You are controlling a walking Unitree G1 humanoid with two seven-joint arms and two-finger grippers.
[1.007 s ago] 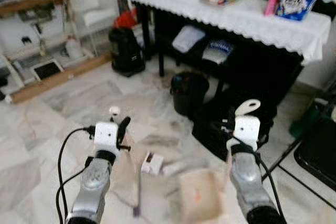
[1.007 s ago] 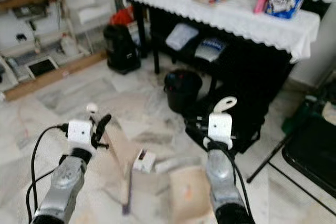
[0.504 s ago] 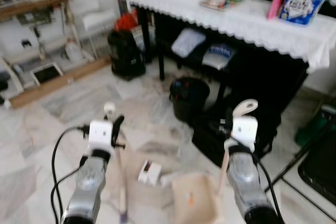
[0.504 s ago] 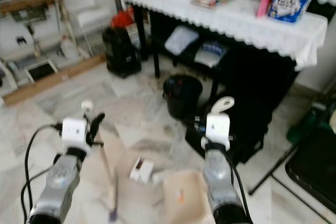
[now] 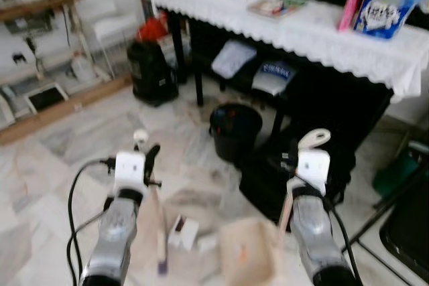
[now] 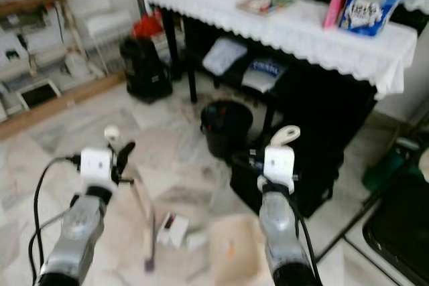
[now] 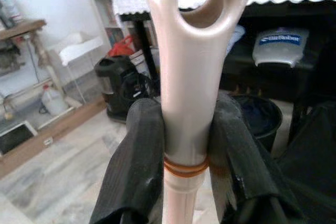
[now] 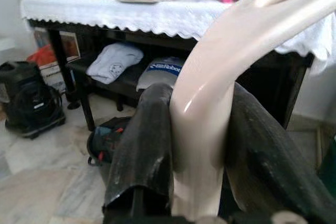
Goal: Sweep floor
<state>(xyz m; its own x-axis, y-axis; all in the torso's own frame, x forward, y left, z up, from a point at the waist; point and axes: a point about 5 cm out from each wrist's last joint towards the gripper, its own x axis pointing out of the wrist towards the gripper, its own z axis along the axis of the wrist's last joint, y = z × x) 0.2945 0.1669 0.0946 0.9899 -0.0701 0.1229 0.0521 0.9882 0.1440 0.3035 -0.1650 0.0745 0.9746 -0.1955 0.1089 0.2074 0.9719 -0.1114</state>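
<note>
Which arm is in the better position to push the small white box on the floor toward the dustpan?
Left, probably. The left gripper holds the broom, whose end is beside the white box; the right gripper holds the dustpan.

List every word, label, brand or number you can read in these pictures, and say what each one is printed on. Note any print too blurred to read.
"SiliRobot" or the like, only partly legible: white print on the grey bag under the table.
Print on the blue tub on the table: too blurred to read.
Print on the small white box on the floor: too blurred to read.
Print on the flat booklet on the table: too blurred to read.
</note>
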